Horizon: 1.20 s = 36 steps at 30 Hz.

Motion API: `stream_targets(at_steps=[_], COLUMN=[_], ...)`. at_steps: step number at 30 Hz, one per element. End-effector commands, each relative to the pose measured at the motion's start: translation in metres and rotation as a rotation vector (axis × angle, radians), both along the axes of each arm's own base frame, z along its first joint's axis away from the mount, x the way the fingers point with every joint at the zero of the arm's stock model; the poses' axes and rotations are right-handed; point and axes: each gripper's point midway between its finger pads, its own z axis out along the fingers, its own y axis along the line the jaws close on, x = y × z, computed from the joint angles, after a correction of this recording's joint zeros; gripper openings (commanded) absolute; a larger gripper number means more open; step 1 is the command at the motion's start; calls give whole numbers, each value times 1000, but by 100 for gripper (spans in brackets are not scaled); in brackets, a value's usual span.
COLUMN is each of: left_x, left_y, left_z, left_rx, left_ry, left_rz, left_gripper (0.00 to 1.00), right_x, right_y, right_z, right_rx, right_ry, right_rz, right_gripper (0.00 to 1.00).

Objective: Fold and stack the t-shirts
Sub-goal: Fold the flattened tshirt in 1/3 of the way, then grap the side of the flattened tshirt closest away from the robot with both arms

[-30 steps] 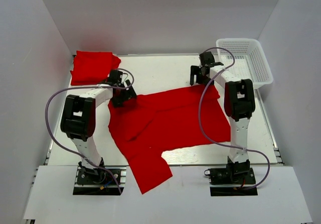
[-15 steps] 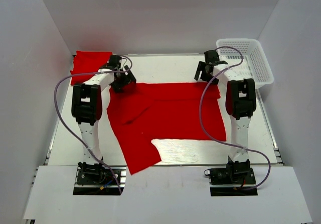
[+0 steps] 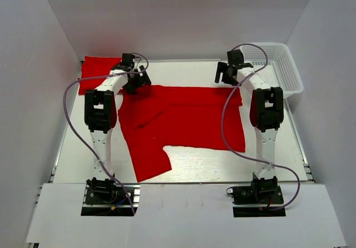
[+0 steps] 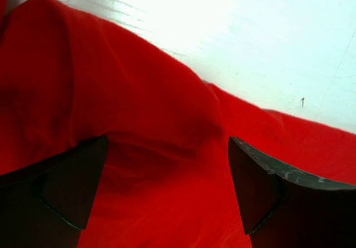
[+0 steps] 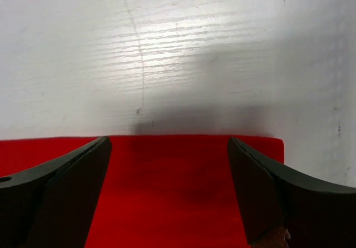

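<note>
A red t-shirt lies spread flat in the middle of the table, with one sleeve reaching toward the near left. A second red t-shirt lies folded at the back left corner. My left gripper is over the spread shirt's far left corner. In the left wrist view it is open, with rumpled cloth under the jaws. My right gripper is over the far right corner. In the right wrist view it is open above the shirt's flat straight edge.
A white mesh basket stands at the back right, just beyond the right arm. White walls close in the table on the left, back and right. The bare table shows in front of the shirt.
Both grippers have moved toward the back of the table, dragging the shirt with them. The shirt now lies flatter and its sleeve no longer hangs over the near edge.
</note>
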Motion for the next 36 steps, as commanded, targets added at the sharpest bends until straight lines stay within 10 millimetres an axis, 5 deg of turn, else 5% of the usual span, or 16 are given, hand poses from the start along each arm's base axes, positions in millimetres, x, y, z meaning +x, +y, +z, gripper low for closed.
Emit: stream_targets(at_steps=[1,5,10,11,12,13,15,16,21,23,24,26,29,32,36], left_x=[-3,-28,-85,-108,-120,-145,-169,-182,-280,-321,-334,-364,-412,-439,-448], left_y=[7,4,2,3,3,0,-4,-8,-27,-23,-22,-24,-12,-7,5], left_z=[71,97,83,66,79,63,66,83,59,50,57,53,43,29,25], left_rx=[48,62,47,37,25,13,-4,-19,-60,-52,-51,-64,-47,-29,50], left_ry=[-125,-172,-82,-19,-44,6,-3,-45,138,253,247,304,418,488,528], left_rz=[-38,-94,-134,-134,-141,-149,-161,-161,-272,-271,-266,-260,-216,-220,-195], left_gripper=[100,100,100,100,100,100,100,100,100,100,100,100,100,100,100], right_x=[3,-19,-65,-79,-86,-105,-121,-138,-206,-220,-235,-244,-265,-274,-279], right_y=[9,19,20,17,18,13,11,11,-6,-15,-22,-27,-35,-37,-38], right_z=[74,88,95,95,107,97,94,102,70,81,62,70,53,47,44], right_rx=[-7,-17,-19,-26,-14,-9,4,33,59,56,29,34,26,28,30], right_ry=[-137,-139,-116,-107,-131,-109,-103,-119,-60,-101,-59,-89,-53,-47,-46], right_rz=[96,143,165,161,148,132,109,88,25,-2,-14,-28,-49,-56,-62], right_gripper=[90,90,90,90,90,90,90,90,90,90,90,90,90,90,90])
